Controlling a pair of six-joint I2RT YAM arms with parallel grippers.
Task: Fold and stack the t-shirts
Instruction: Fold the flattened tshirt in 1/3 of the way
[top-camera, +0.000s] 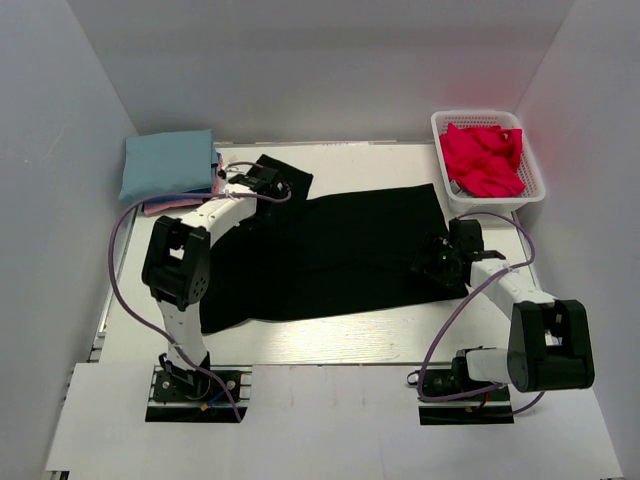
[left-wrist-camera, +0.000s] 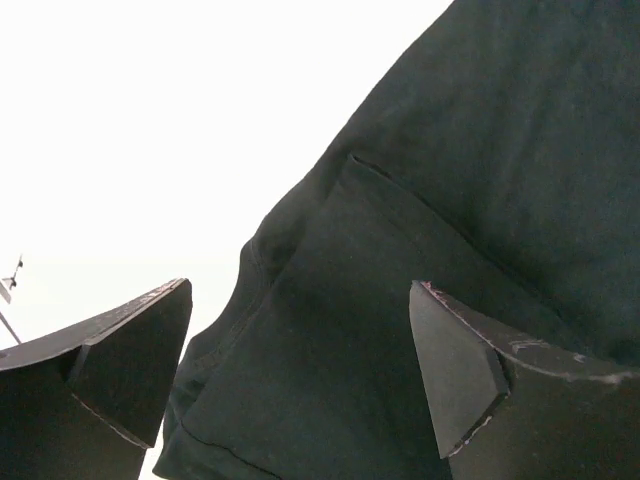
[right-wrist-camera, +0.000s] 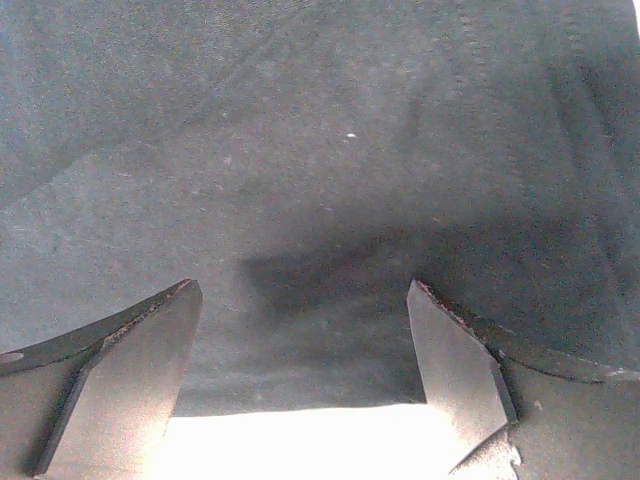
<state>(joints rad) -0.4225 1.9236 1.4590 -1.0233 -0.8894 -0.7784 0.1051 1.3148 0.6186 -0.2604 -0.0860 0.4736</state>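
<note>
- You have the black t-shirt (top-camera: 330, 250) spread mostly flat across the middle of the table (top-camera: 330, 345). One sleeve reaches toward the upper left of the overhead view.
- Your left gripper (top-camera: 262, 178) sits over that sleeve, left of centre in the upper part of the overhead view.
- In the left wrist view its fingers (left-wrist-camera: 130, 370) stand wide apart, released, with nothing pinched between them. The dark sleeve, with a seam and a hem showing, fills the gap and the right side of that frame. Bright table fills the upper left.
- Your right gripper (top-camera: 440, 257) is over the black shirt's right edge, at the middle right of the overhead view.
- In the right wrist view its fingers (right-wrist-camera: 455, 360) are also spread and hold nothing. Black cloth lies below them, and a strip of bright table shows along the bottom of the frame past the cloth's edge.
- You cannot tell from these views whether either gripper's fingertips touch the cloth.
- The light blue t-shirt (top-camera: 168, 165) lies folded at the upper left of the overhead view, just beside your left gripper. It rests on a darker blue t-shirt with a pink one beneath (top-camera: 172, 206), of which only the edges show.
- The red t-shirt (top-camera: 482, 160) lies crumpled in the white basket (top-camera: 536, 190) at the upper right, just past the black shirt's far right corner.
</note>
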